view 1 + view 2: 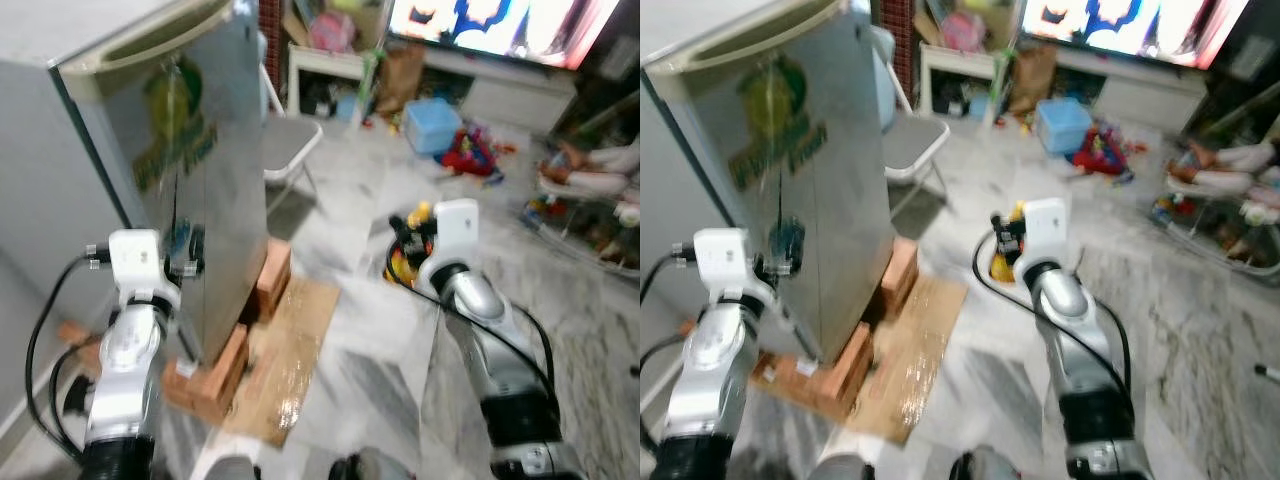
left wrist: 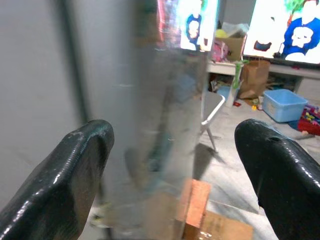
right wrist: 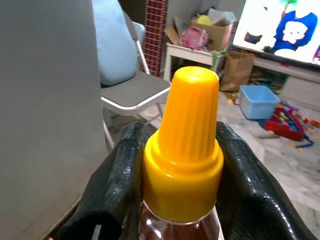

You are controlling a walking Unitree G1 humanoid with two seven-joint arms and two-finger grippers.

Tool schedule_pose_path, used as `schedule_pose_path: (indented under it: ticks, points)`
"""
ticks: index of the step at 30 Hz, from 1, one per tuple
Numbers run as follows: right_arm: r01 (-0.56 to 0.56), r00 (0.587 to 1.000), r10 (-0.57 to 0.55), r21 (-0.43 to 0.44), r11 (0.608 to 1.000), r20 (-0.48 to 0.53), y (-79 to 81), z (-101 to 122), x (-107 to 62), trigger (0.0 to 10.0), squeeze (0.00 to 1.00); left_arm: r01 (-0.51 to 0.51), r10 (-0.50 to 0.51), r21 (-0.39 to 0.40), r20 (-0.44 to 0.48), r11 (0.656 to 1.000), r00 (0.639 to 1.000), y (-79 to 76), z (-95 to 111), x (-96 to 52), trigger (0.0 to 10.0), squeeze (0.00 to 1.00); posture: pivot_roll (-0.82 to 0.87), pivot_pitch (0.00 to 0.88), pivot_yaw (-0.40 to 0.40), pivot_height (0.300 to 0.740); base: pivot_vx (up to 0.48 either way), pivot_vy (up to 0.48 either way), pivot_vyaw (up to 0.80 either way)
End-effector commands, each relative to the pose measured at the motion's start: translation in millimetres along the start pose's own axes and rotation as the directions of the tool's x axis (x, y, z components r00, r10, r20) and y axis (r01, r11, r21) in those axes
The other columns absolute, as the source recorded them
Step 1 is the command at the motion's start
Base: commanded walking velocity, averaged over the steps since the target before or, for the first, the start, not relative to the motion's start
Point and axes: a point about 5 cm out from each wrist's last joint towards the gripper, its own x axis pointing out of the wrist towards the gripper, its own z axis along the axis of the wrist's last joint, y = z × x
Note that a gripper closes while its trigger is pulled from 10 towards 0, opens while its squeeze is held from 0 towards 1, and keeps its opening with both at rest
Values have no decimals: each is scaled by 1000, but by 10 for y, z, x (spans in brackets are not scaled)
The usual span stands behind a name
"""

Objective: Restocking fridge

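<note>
A grey fridge [image 1: 170, 150] with a green logo stands closed on bricks at the left. My left gripper [image 1: 185, 252] is raised close to its door edge, its black fingers [image 2: 65, 175] spread open with the door seam between them in the left wrist view. My right gripper [image 1: 1002, 240] is held out over the floor to the right of the fridge, shut on a bottle [image 3: 182, 165] with a tall yellow ribbed cap; the bottle's yellow top [image 1: 418, 214] peeks out beyond the wrist.
Red bricks [image 1: 210, 375] and a cardboard sheet [image 1: 290, 350] lie under and beside the fridge. A white folding chair [image 1: 290, 140] stands just behind it. Toys, a blue bin [image 1: 432, 122] and a TV bench lie farther back on the marble floor.
</note>
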Motion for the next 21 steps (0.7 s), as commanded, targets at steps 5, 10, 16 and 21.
schedule_pose_path:
  ticks: [5, 10, 16, 21]
  points:
    - [-3, 999, 4, -19, 1000, 34, 23, 77, 7, 10000, 0, -15, 15, 2, 8, 1000, 1000, 7, 12, -39, 10000, 0, 59, 0, -89, 716, 0, 0, 0]
    - [14, 999, -13, -30, 999, 29, 1, 68, -6, 10000, 0, -15, 15, 27, 12, 1000, 1000, 72, 22, -5, 10000, 0, 59, 0, -88, 716, 0, 0, 0]
    - [37, 999, -37, -52, 998, -7, -54, -6, -130, 10000, 0, -144, 144, 50, 6, 988, 990, 491, 73, 197, 10000, 0, 41, 0, -72, 716, 0, 0, 0]
    - [49, 998, -51, -58, 997, -40, -104, -43, -220, 10000, 0, -252, 251, 38, 27, 967, 968, 679, 163, 343, 10000, 0, 34, 0, -66, 716, 0, 0, 0]
